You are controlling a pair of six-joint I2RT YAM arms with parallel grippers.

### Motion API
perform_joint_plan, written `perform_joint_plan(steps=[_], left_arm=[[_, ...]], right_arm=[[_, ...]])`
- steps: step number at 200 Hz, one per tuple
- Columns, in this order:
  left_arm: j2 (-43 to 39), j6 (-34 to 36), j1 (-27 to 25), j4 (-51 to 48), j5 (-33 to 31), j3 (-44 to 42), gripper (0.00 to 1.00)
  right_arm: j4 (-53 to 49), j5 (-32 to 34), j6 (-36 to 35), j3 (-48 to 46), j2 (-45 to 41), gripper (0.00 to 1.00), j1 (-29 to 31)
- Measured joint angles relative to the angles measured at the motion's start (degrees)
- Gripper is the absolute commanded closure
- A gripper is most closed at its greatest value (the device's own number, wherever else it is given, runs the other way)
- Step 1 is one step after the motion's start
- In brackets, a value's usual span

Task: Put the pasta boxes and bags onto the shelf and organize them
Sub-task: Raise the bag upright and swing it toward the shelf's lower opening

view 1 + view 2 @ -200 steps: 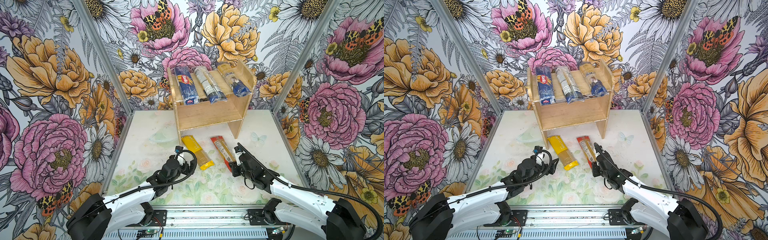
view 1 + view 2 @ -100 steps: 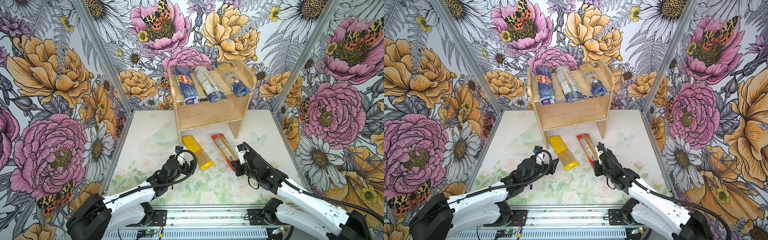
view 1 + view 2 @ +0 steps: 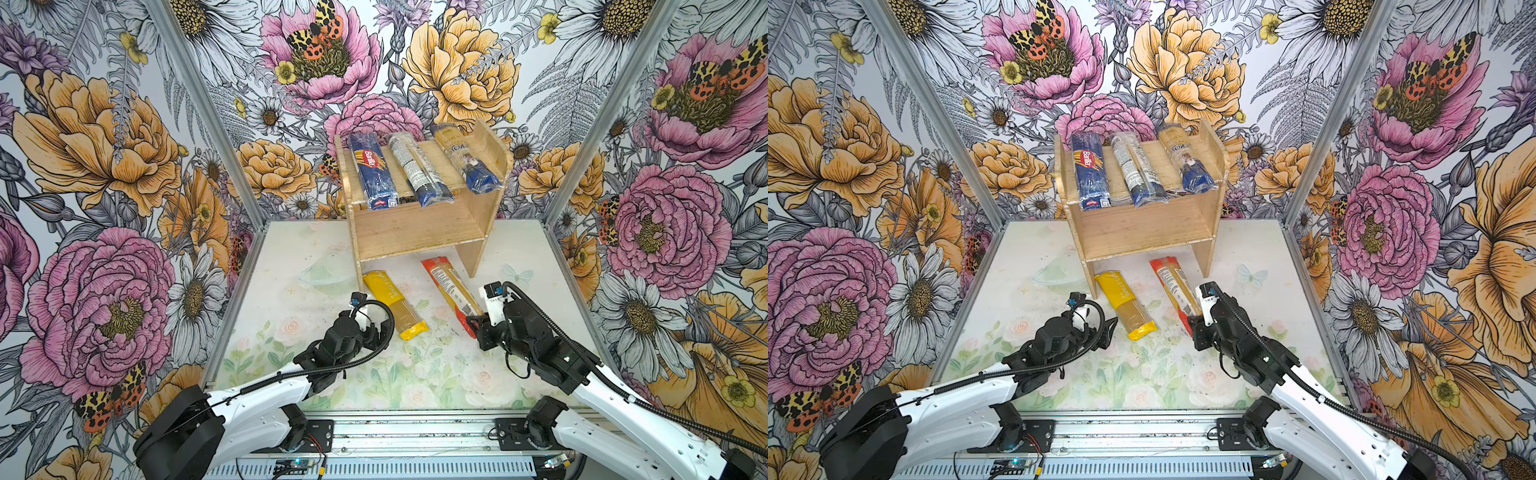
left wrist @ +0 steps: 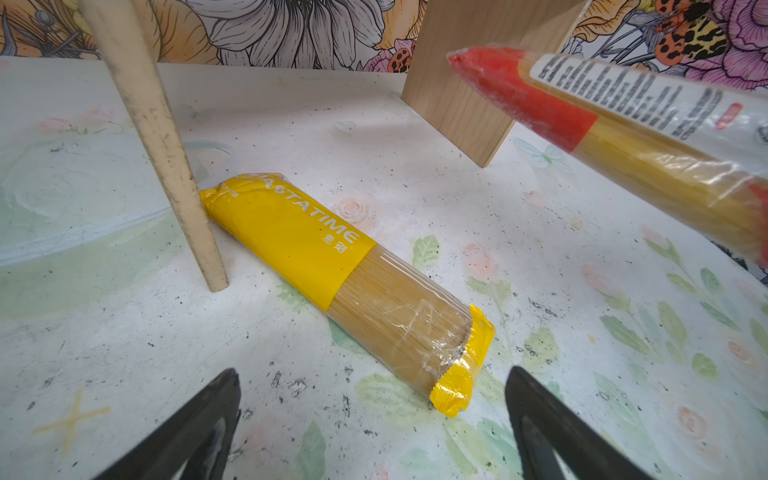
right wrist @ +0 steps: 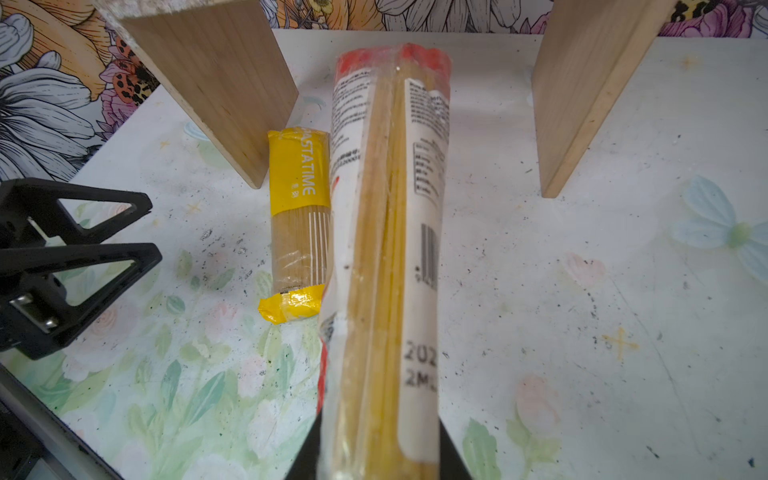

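The wooden shelf (image 3: 415,226) (image 3: 1144,235) stands at the back. Its top tier carries three pasta packs: dark blue Barilla (image 3: 372,174), clear and blue with a white label (image 3: 417,172), yellow and blue (image 3: 467,162). My right gripper (image 3: 473,326) (image 5: 376,440) is shut on the near end of the red-ended pack (image 3: 451,286) (image 5: 386,232), which hangs above the table with its far end toward the gap under the shelf. The yellow-ended pack (image 3: 392,303) (image 4: 345,282) lies flat by the shelf's left panel. My left gripper (image 3: 384,328) (image 4: 372,372) stands open and empty just short of it.
The shelf's two side panels (image 5: 232,91) (image 5: 582,95) frame the opening under the lower board. The shelf's left panel (image 4: 162,145) touches the yellow-ended pack's far end. Flowered walls close in the table (image 3: 299,266) on three sides, and a metal rail (image 3: 415,436) runs along the front.
My right arm has risen, carrying the red-ended pack off the table and closer to the shelf. The left arm and the yellow-ended pack have not moved.
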Motion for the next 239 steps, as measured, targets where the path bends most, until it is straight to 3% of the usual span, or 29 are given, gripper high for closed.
perform_joint_plan(steps=[239], left_arm=[[-2.12, 0.0, 0.0, 0.44, -0.26, -1.99, 0.01]], right_arm=[[-6.32, -2.73, 2.29, 8.57, -5.86, 1.0, 0.09]])
